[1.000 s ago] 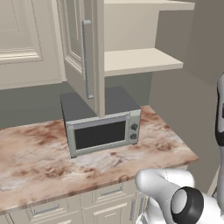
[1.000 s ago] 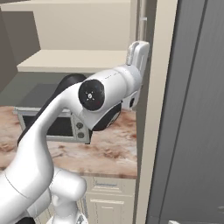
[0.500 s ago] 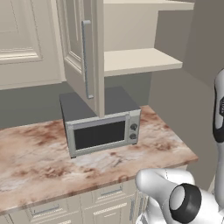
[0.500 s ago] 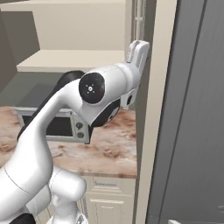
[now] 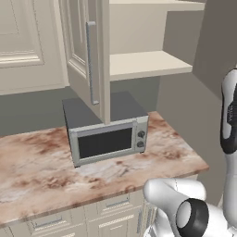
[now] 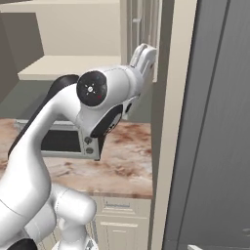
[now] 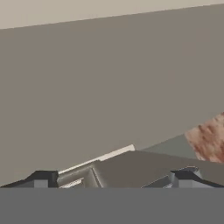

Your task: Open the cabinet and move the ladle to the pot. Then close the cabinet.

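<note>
The cream cabinet (image 5: 150, 65) stands open, its raised-panel door (image 5: 78, 41) swung out to the left with the grey bar handle (image 5: 92, 62) facing me. Its lower shelf (image 6: 73, 66) shows bare cream board. The ladle and the pot are out of view. My hand (image 6: 145, 57) is raised beside the shelf's right end, against the cabinet's open right door. In the hand view my gripper (image 7: 113, 177) is open with a pale-edged grey piece between its dark fingertips (image 7: 41, 178), looking at a grey wall.
A silver microwave (image 5: 109, 139) sits on the marble counter (image 5: 37, 171) under the open door. Drawer-fronted base cabinets (image 5: 115, 206) run below. A tall grey panel (image 6: 215, 122) closes off the right side. My arm's elbow (image 6: 93, 90) fills the foreground.
In the right base view my elbow and hand have shifted a little to the left and up. The cabinet's right door has swung partway towards closed; the left door and microwave have not moved. The gripper stays open.
</note>
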### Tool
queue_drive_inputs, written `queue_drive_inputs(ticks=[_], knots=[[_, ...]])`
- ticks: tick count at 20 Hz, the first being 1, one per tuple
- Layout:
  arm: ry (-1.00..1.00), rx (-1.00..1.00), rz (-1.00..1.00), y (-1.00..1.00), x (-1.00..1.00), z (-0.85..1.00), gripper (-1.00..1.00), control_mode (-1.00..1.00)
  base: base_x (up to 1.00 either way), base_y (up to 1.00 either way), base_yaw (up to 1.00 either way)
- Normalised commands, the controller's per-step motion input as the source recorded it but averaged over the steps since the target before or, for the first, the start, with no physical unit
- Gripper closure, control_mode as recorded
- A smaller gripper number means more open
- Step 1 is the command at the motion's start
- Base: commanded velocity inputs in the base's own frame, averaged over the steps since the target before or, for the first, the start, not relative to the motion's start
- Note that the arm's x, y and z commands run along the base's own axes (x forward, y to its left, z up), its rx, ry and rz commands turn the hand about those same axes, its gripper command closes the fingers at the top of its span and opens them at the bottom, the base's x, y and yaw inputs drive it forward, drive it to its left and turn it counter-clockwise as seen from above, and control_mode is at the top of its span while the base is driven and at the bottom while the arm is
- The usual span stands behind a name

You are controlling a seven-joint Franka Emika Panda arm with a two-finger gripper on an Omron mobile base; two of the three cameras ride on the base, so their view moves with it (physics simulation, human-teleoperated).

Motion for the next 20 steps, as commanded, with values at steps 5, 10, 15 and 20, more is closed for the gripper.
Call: queue_drive_inputs(ticks=[5, 10, 15, 20], knots=[[-0.12, 0.10, 0.04, 0.75, 0.74, -0.30, -1.00, -1.00, 0.00, 0.00, 0.00], [-0.14, 0.09, 0.03, 0.76, 0.81, -0.21, -1.00, -1.00, 0.00, 0.00, 0.00], [-0.03, 0.24, 0.03, 0.38, 0.99, -0.05, -1.00, -1.00, 0.00, 0.00, 0.00], [0.04, 0.44, 0.09, 0.00, 1.00, 0.00, -1.00, -1.00, 0.00, 0.00, 0.00]])
